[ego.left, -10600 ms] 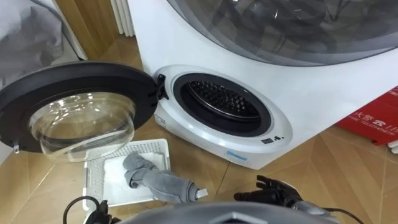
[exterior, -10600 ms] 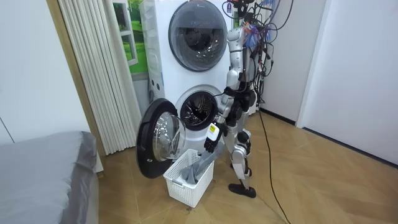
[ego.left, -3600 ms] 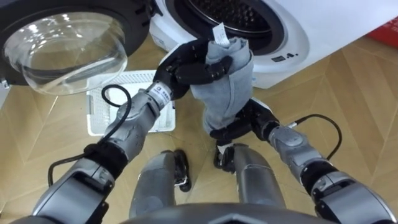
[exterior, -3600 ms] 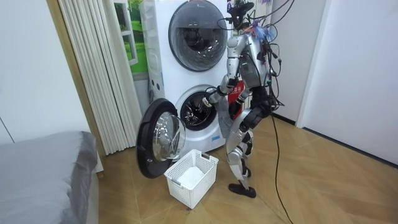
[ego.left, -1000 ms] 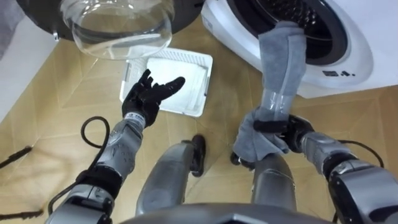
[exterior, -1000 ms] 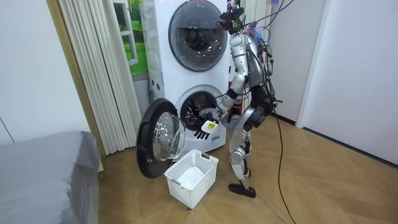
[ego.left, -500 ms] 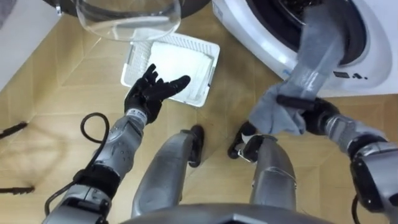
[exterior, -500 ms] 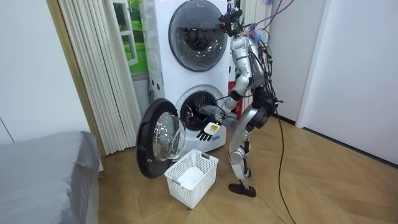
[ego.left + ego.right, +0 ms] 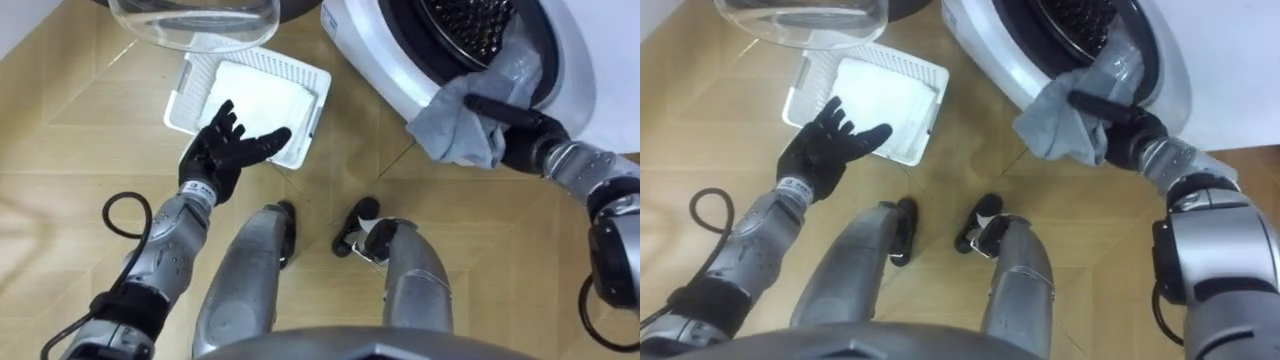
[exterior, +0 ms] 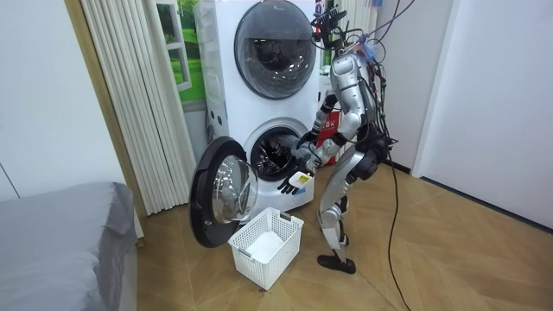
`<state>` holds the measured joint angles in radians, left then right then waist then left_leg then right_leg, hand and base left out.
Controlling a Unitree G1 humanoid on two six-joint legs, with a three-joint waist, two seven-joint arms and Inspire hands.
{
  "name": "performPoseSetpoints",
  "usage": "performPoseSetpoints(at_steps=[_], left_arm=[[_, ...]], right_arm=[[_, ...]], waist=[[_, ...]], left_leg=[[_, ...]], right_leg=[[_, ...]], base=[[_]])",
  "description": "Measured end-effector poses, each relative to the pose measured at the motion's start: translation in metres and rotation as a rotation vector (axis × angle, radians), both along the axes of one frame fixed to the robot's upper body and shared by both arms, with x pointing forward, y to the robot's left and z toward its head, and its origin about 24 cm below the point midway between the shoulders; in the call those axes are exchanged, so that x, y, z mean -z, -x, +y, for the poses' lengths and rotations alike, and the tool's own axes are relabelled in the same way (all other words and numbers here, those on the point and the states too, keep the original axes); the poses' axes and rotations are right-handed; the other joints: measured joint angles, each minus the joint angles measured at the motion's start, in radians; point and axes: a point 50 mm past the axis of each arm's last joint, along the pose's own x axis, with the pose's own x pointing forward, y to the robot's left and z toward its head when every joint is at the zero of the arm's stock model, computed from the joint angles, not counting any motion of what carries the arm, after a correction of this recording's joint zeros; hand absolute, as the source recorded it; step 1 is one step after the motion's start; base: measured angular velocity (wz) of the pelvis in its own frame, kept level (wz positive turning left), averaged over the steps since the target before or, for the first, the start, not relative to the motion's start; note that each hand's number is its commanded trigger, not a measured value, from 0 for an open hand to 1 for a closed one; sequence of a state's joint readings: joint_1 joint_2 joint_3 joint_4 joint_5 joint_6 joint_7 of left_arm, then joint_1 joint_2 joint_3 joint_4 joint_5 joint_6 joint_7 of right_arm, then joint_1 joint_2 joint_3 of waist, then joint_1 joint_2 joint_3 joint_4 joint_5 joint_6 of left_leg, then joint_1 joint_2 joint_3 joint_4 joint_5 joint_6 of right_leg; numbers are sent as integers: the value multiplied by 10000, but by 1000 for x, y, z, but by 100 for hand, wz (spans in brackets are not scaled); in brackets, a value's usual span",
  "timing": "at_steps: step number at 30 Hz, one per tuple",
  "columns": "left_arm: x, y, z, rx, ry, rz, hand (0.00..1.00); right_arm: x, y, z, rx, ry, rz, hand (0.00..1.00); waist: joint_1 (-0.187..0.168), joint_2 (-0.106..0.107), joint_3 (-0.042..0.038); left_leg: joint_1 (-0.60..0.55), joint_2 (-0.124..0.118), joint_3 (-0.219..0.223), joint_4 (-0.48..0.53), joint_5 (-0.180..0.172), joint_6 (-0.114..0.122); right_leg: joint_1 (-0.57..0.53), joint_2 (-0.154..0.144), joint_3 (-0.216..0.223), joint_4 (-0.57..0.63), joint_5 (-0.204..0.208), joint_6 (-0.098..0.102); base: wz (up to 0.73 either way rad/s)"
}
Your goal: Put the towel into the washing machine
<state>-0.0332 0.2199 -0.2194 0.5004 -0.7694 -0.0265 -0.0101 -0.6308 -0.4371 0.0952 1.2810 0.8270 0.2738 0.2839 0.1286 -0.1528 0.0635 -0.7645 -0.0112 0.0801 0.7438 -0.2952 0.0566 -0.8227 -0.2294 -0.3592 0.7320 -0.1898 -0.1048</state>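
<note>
The grey towel [image 9: 462, 128] lies bunched on the lower rim of the washing machine's [image 9: 365, 60] round opening, its upper end reaching up toward the dark drum [image 9: 470, 15]. My right hand [image 9: 512, 122] is shut on the towel at that rim, a dark finger pressed across the cloth. My left hand [image 9: 222, 153] hovers open over the floor, fingers spread, just in front of the white basket [image 9: 190, 85]. In the room view I stand bent toward the lower machine's opening [image 10: 275, 154]. The right eye view has the towel [image 9: 1068, 125] and my right hand [image 9: 1122, 128] at the same rim.
The machine's round door [image 10: 220, 194] with its glass bowl [image 9: 190, 15] stands swung open to my left. The white basket [image 10: 266, 246] sits on the wooden floor below the door, with something white lying flat in it. A bed corner [image 10: 60, 233] is on the room view's left.
My right hand has carried the towel's lower bunch up from in front of my knee to the opening's rim. The left hand stays open. The head camera has shifted.
</note>
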Motion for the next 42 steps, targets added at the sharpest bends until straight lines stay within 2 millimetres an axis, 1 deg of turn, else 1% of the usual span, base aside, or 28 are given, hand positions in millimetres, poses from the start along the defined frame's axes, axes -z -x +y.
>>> performPoseSetpoints(at_steps=[2, 5, 6, 7, 8, 12, 15, 17, 18, 19, 21, 23, 24, 25, 26, 28, 29, 31, 33, 34, 38, 42], left_arm=[[-1, 2, 1, -60, -162, -82, 0], [-6, 1, -2, -13, -418, -324, 0], [-7, 1, -3, -40, -406, -365, 0], [-9, 0, -3, -141, -419, -441, 0], [-11, 0, -2, -249, -408, -501, 0], [-14, -2, -5, -458, -390, -634, 0], [-14, -2, -7, -619, -374, -632, 0], [-15, -3, -10, -696, -345, -616, 0], [-14, -3, -10, -730, -350, -594, 0], [-14, -3, -10, -770, -356, -562, 0], [-14, -3, -10, -841, -392, -527, 0], [-13, -3, -14, -835, -478, -513, 0], [-13, -3, -15, -831, -489, -511, 0], [-14, -3, -16, -828, -634, -509, 0], [-14, -4, -16, -825, -724, -521, 0], [-15, -6, -18, -681, -993, -618, 0], [-16, -7, -18, -591, -1152, -680, 0], [-18, -10, -22, -485, -1197, -772, 0], [-20, -12, -25, -454, -1286, -817, 0], [-20, -12, -27, -373, -1281, -818, 0], [-18, -11, -34, -192, -1186, -752, 0], [-19, -12, -39, -75, -1114, -806, 0]], right_arm=[[-10, -10, 6, 214, -465, -228, 100], [-15, -15, 10, 860, -1133, -434, 100], [-15, -16, 10, 987, -1241, -432, 97], [-18, -18, 11, 1123, -1319, -370, 11], [-21, -22, 13, 1293, -1438, -300, 0], [-26, -26, 15, 2025, -2084, -235, 0], [-29, -28, 14, 2657, -2664, -309, 0], [-32, -30, 12, 3211, -3167, -397, 0], [-34, -31, 12, 3319, -3269, -429, 0], [-36, -32, 11, 3565, -3443, -457, 0], [-39, -34, 10, 3916, -3724, -471, 0], [-42, -34, 7, 4556, -4350, -516, 0], [-43, -35, 7, 4681, -4484, -544, 0], [-46, -37, 5, 5001, -4793, -628, 0], [-50, -39, 3, 5296, -5025, -766, 0], [-52, -39, 2, 5728, -5361, -782, 0], [-52, -39, 1, 5833, -5426, -750, 0], [-53, -40, 1, 5979, -5567, -747, 0], [-53, -39, 0, 6138, -5529, -762, 0], [-53, -40, -1, 6215, -5501, -793, 0], [-56, -41, -1, 6414, -5732, -945, 0], [-57, -42, -1, 6457, -5691, -859, 0]], waist=[[-127, -37, 6], [-151, -43, 9], [-159, -45, 10], [-216, -48, 12], [-284, -50, 13], [-432, -61, 19], [-493, -59, 19], [-640, -59, 19], [-706, -59, 19], [-731, -59, 19], [-735, -54, 19], [-722, -48, 19], [-721, -47, 18], [-734, -45, 17], [-730, -40, 16], [-711, -20, 15], [-697, -9, 13], [-688, 8, 18], [-681, 76, 19], [-681, 145, 21], [-632, 303, 24], [-601, 329, 23]], left_leg=[[-14, 3, 11, 94, -20, 34], [-27, -32, 22, 185, -43, 70], [-41, -42, 17, 194, -42, 73], [-72, -68, 3, 196, -29, 95], [-105, -93, -11, 199, -15, 118], [-131, -197, -15, 222, 7, 193], [-202, -199, -9, 387, -83, 332], [-343, -301, 36, 562, -161, 454], [-364, -363, 32, 574, -169, 474], [-415, -395, 86, 646, -208, 547], [-481, -407, 156, 742, -265, 638], [-491, -449, 318, 784, -331, 752], [-496, -475, 330, 790, -341, 770], [-499, -523, 376, 795, -363, 809], [-500, -514, 499, 814, -388, 852], [-497, -487, 638, 842, -423, 913], [-488, -416, 764, 849, -440, 942], [-484, -367, 857, 855, -455, 967], [-473, -329, 923, 854, -457, 976], [-460, -300, 978, 851, -453, 993], [-408, -277, 1026, 853, -444, 1007], [-329, -269, 1068, 816, -444, 1008]], right_leg=[[1, -6, 13, 45, 9, 12], [1, -76, 9, 150, 5, 24], [-1, -91, 3, 160, 3, 30], [-13, -112, 2, 163, 5, 56], [-27, -127, 3, 160, 16, 77], [-27, -171, 2, 183, 23, 173], [-48, -204, 2, 265, -13, 285], [-183, -386, 13, 517, -114, 412], [-212, -468, 13, 586, -140, 443], [-278, -523, 72, 681, -171, 496], [-343, -571, 111, 771, -207, 567], [-407, -691, 144, 878, -273, 680], [-429, -716, 165, 906, -285, 702], [-479, -787, 211, 1026, -317, 754], [-532, -810, 302, 1085, -341, 795], [-576, -841, 376, 1196, -358, 824], [-573, -834, 377, 1197, -354, 832], [-564, -839, 367, 1205, -347, 842], [-537, -849, 366, 1222, -346, 844], [-517, -860, 360, 1230, -345, 845], [-493, -832, 412, 1221, -327, 846], [-456, -799, 481, 1194, -314, 851]], base=[[0], [3], [8], [8], [8], [8], [3], [17], [14], [4], [0], [6], [4], [0], [0], [0], [0], [2], [9], [7], [0], [-4]])
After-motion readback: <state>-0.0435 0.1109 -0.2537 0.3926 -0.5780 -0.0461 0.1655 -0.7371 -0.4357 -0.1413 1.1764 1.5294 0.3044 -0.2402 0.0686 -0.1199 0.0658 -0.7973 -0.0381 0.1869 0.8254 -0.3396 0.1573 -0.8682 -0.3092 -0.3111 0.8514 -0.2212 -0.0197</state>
